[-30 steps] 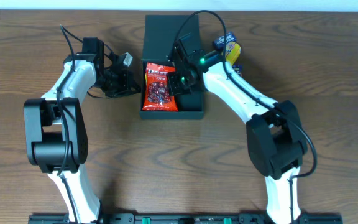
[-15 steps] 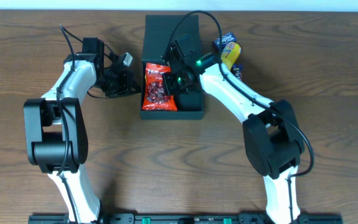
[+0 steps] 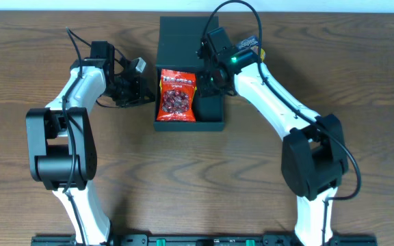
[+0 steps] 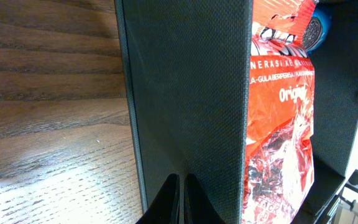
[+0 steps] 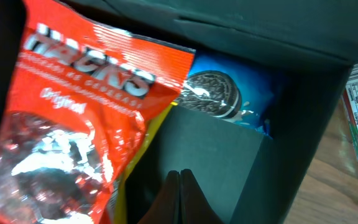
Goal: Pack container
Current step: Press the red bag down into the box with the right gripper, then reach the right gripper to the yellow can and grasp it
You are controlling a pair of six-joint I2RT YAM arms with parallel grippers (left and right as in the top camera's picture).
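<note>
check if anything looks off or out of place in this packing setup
Nothing spilled or damaged. The red snack packet lies in the left half of the container, riding up over a blue cookie packet instead of lying flat. Several more packets lie outside, to the right and back right of the container.

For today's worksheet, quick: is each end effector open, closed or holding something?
Left end effector: closed, empty, against the outer wall of the container.
Right end effector: closed, empty, over the inside of the container.
</note>
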